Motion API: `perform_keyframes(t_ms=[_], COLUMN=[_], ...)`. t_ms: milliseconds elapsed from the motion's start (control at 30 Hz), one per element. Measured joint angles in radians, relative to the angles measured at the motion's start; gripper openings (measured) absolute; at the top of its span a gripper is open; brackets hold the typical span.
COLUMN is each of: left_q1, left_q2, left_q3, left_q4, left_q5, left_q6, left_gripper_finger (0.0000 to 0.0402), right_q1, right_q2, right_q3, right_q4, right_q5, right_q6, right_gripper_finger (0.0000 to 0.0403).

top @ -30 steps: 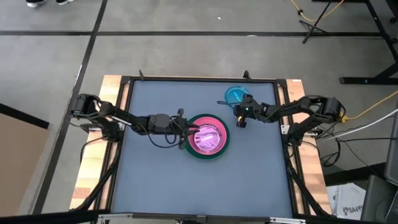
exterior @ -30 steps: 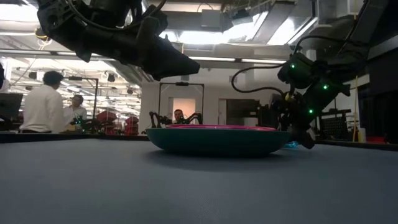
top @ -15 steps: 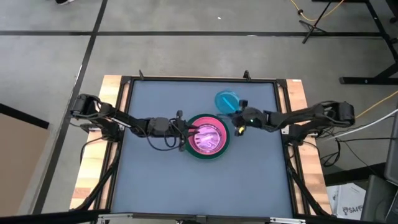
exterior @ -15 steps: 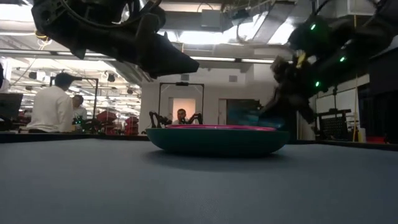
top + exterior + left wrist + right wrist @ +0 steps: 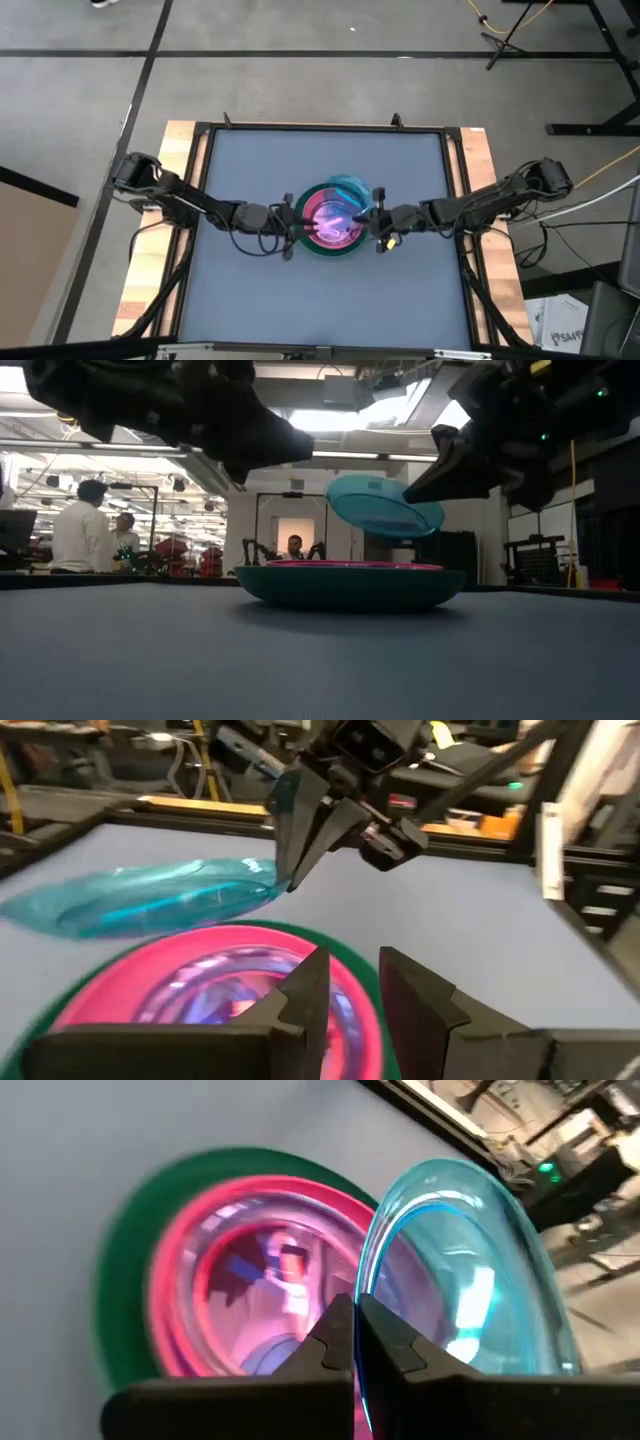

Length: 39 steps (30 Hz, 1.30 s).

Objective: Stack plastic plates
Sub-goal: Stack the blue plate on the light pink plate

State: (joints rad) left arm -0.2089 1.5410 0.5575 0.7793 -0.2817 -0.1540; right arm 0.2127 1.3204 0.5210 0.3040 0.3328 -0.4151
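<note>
A stack sits mid-table: a large dark green plate (image 5: 322, 249) at the bottom, a hot pink plate (image 5: 322, 208) in it, and small translucent plates inside that. My right gripper (image 5: 372, 214) is shut on a small translucent blue plate (image 5: 348, 192), which it holds tilted above the stack's far right part (image 5: 385, 505). My left gripper (image 5: 296, 223) is open and hovers over the stack's left rim, touching nothing; in the left wrist view its fingers (image 5: 350, 995) stand above the pink plate (image 5: 190, 965). My right gripper pinches the blue plate's rim (image 5: 366, 1285) between its two fingers, on the plate's right side. The fingers come nearly level from the table's right. The plate is lifted clear of the stack and tilts, its free far-left edge (image 5: 335, 485) highest.
The blue-grey tabletop (image 5: 260, 290) lies bare around the stack. A black frame (image 5: 320, 126) and wooden side boards (image 5: 150, 250) border it. People (image 5: 82, 530) stand in the room far behind the table.
My right gripper has lifted the blue plate off the table near the far right corner and carried it left and toward the near edge. The plate now hangs tilted over the stack. My left gripper has moved slightly toward the table's near edge.
</note>
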Motion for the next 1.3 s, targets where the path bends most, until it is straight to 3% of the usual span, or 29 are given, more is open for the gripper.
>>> perform_keyframes(t_ms=[267,433,1100,1300], left_q1=[-0.100,-0.145,-0.154,-0.151], left_q2=[0.000,0.000,0.000,0.000], left_q3=[0.000,0.000,0.000,0.000], left_q4=[0.000,0.000,-0.001,0.000], left_q5=[-0.028,-0.098,-0.173,-0.174], left_q6=[-0.055,-0.056,-0.056,-0.055], left_gripper_finger=[0.0085,0.0085,0.0085,0.0085], right_q1=[0.073,0.075,0.075,0.076], right_q2=[0.113,0.157,0.167,0.170], right_q3=[0.051,0.066,0.066,0.066], right_q4=[-0.002,-0.001,-0.061,0.026], right_q5=[-0.004,-0.010,0.006,-0.068], right_q6=[0.069,0.079,0.094,0.097], right_gripper_finger=[0.0000,0.0000,0.0000,0.0000])
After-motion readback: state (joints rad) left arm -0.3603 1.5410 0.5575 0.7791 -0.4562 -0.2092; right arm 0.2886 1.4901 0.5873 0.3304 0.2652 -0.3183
